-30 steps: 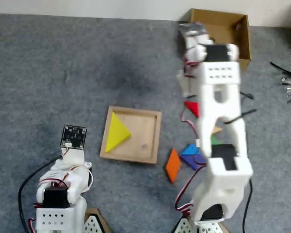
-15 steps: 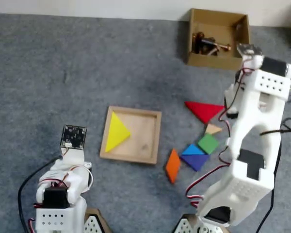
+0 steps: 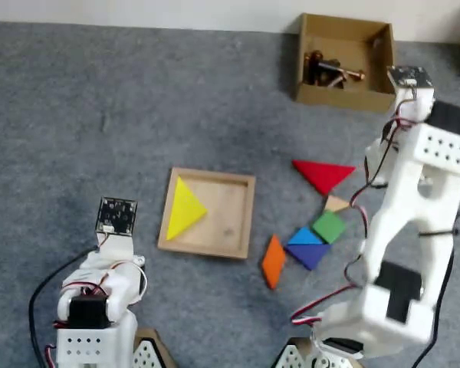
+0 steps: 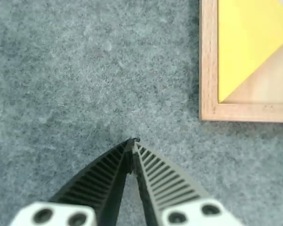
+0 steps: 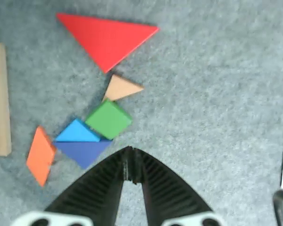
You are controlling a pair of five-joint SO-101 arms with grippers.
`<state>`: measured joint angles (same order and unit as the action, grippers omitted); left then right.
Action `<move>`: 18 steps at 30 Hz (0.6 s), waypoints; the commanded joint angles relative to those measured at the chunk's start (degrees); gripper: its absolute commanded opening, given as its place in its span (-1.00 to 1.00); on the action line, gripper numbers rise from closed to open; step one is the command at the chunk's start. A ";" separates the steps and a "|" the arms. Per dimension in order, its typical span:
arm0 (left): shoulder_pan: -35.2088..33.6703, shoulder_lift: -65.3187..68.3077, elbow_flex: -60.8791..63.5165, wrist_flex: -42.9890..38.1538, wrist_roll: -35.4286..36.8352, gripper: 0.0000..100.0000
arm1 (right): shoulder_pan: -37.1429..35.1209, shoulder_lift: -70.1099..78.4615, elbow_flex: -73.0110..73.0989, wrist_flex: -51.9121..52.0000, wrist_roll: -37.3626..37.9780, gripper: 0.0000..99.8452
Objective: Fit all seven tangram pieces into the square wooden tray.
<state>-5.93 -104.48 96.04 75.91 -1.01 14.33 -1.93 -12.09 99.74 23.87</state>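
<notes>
- Tray first: the square wooden tray [image 3: 231, 222] lay flat on the grey carpet [image 3: 100, 115], between the two arms' bases and a little towards the left arm.
- A large yellow triangle [image 3: 184, 208] lay inside the tray, its long edge along the wall on the left arm's side. The rest of the tray floor was bare wood.
- Six pieces lay on the carpet outside the tray, on the right arm's side.
- A large red triangle [image 5: 106, 35] lay farthest from the arm bases, apart from the others.
- A small tan triangle [image 5: 121, 88] sat near the red one and just beside a corner of the green square [image 5: 108, 118].
- The green square touched a light blue triangle [image 5: 76, 133], which lay edge to edge against a dark blue triangle [image 5: 82, 151].
- An orange parallelogram [image 5: 41, 154] lay just beside the dark blue triangle, between it and the tray.
- The left gripper [image 4: 133, 146] had its jaws pressed together with nothing between them, over bare carpet near a tray corner.
- The right gripper [image 5: 132, 162] was likewise closed and empty, its tips over the carpet just beside the dark blue triangle.
- A brown cardboard box [image 3: 341, 96] holding small metal items stood at the far side of the carpet.
</notes>
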 commanded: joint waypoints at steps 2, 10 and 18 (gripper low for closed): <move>0.66 -0.57 1.01 0.18 0.09 -0.99 | -2.42 -12.00 8.92 -1.36 0.44 -0.98; 0.66 -0.57 1.01 0.18 0.09 -0.99 | -5.85 -24.84 33.19 -19.74 0.70 -0.98; 0.66 -0.57 1.01 0.18 0.09 -0.99 | -8.48 -32.48 55.08 -44.00 0.53 -0.98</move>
<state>-5.93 -104.48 96.04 75.91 -1.01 7.74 -30.86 38.20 64.84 23.87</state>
